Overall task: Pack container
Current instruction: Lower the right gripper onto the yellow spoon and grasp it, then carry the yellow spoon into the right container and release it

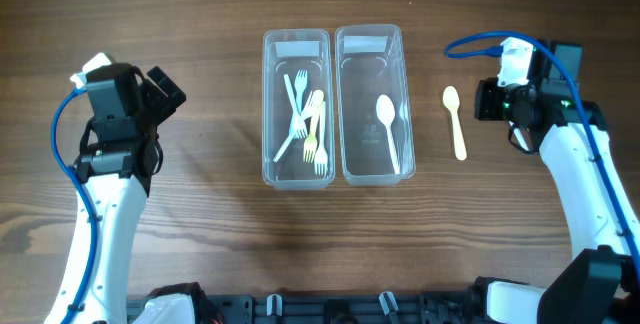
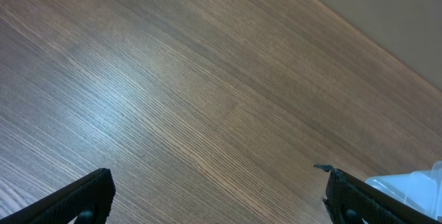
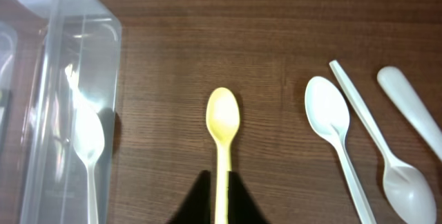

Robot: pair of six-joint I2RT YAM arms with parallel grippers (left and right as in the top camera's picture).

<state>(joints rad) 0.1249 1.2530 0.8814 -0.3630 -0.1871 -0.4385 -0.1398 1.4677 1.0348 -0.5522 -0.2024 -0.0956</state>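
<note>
Likely a robotics lab: wood-grain table [image 1: 320, 244] with arms' blue cable [image 1: 57, 129].

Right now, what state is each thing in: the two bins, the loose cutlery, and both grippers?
Left bin: uncovered, holding forks.
Right bin: uncovered, holding one white spoon.
Yellow spoon: flat on the table, not packed.
Loose white spoons: on the table, not packed.
Left gripper: open, empty.
Right gripper: fingers close together, open or shut unclear, holding nothing.

Yellow spoon [image 1: 455, 122] lies flat beside the right clear container [image 1: 370, 30]
</note>
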